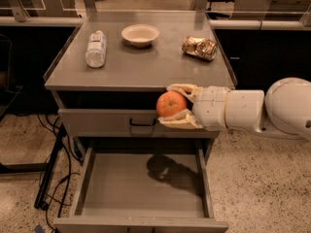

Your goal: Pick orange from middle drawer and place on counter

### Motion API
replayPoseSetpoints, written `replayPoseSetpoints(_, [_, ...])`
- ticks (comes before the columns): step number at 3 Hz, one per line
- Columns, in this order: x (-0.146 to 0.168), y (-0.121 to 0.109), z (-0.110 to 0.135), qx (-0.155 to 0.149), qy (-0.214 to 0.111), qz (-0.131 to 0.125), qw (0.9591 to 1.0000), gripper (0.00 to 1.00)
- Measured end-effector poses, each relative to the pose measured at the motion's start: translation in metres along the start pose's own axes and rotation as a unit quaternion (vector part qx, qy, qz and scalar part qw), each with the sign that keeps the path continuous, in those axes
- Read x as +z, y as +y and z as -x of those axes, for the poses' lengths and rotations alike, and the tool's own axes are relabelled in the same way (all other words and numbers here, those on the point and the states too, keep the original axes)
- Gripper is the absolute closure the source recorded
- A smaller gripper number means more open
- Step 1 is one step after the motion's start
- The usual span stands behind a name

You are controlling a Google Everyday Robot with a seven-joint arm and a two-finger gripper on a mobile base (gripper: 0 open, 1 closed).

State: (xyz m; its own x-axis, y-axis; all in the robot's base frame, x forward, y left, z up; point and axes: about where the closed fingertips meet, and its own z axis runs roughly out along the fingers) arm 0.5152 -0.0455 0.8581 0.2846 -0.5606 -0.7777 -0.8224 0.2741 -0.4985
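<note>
The orange is held in my gripper, whose cream fingers close above and below it. The white arm reaches in from the right. The orange hangs in front of the counter's front edge, level with the closed top drawer front and above the open middle drawer, whose flat grey floor is bare apart from the arm's shadow. The counter is the grey metal top just behind and above the orange.
On the counter lie a plastic bottle at the left, a cream bowl at the back middle and a shiny gold-brown snack bag at the right. The top drawer front with a black handle is closed. Cables lie on the floor at left.
</note>
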Motion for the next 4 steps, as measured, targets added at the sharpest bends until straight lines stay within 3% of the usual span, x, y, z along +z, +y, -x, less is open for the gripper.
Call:
replayPoseSetpoints(2, [0.025, -0.02, 0.007, -0.012, -0.019, 0.025, 0.9994, 1.0])
replayPoseSetpoints(4, [0.098, -0.111, 0.008, 0.001, -0.033, 0.051, 0.9982, 1.0])
